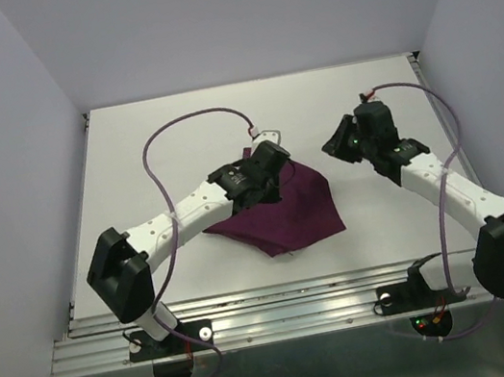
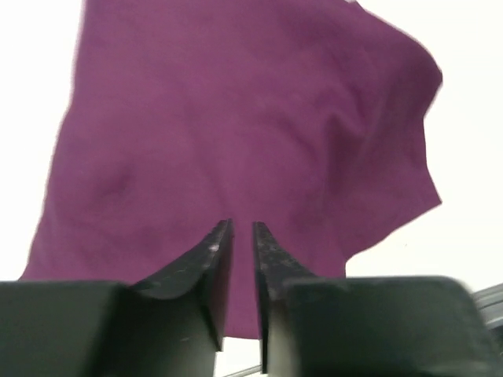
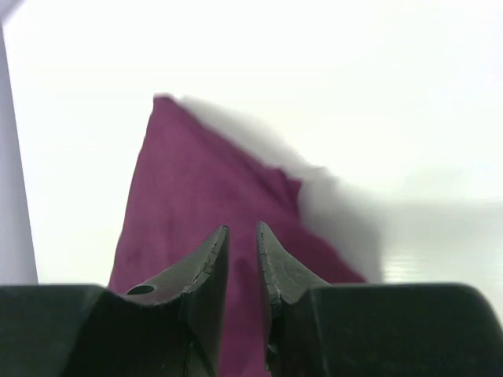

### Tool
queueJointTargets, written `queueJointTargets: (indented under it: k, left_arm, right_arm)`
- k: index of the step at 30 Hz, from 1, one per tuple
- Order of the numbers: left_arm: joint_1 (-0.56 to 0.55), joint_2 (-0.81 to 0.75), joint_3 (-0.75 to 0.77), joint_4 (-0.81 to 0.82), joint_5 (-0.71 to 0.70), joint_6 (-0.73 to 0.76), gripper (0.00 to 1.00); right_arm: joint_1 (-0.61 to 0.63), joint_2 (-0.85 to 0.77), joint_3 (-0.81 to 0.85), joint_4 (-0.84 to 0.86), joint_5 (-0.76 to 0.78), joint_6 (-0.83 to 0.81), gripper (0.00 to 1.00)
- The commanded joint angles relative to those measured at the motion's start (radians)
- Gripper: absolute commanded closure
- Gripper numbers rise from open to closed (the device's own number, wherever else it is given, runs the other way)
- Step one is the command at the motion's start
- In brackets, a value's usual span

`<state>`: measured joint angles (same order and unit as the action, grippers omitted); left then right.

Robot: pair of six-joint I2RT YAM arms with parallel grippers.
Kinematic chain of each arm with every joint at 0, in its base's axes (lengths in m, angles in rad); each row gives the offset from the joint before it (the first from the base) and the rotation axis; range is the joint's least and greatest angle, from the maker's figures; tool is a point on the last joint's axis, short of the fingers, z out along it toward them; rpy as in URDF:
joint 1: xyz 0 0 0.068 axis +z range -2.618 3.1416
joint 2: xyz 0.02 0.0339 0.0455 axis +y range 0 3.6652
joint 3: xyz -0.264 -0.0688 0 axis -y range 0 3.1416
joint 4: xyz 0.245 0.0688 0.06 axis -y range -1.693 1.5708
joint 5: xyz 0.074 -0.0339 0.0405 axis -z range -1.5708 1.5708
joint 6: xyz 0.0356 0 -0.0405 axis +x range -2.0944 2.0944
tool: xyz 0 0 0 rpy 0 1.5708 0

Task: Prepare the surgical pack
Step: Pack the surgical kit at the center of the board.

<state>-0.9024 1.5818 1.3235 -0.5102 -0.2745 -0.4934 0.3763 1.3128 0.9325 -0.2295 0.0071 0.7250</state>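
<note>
Top view: the left arm covers the 9 o'clock edge of the purple cloth, and both wrist views show the cloth blurred and cut off. It lies rumpled mid-counter, with white surface showing round it, widest toward 9 and 3 o'clock. Left fingers over its 11 o'clock corner and right fingers off its 2 o'clock side both stand slightly apart, gripping nothing.

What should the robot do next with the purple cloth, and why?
Probably the left gripper should dip down and pinch the near edge of the cloth, to start spreading it flat. The cloth lies rumpled and folded over. This gripper hangs right above it, and the right gripper is slightly open too, holding nothing.
</note>
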Motion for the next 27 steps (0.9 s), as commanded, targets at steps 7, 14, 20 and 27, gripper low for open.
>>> queueJointTargets:
  k: [7, 14, 20, 27]
  left_arm:
    - [-0.131, 0.234, 0.129, 0.012, -0.058, 0.072, 0.3]
    - [-0.133, 0.348, 0.192, 0.015, -0.061, 0.105, 0.27]
    - [-0.132, 0.44, 0.259, -0.005, -0.1, 0.118, 0.37]
    - [-0.132, 0.511, 0.286, -0.008, -0.109, 0.134, 0.56]
  right_arm:
    - [-0.203, -0.168, -0.195, -0.071, -0.059, -0.039, 0.73]
    - [-0.203, -0.179, -0.202, -0.082, -0.061, -0.044, 0.73]
    - [-0.203, -0.184, -0.202, -0.087, -0.058, -0.045, 0.73]
    - [-0.203, -0.188, -0.205, -0.088, -0.062, -0.045, 0.73]
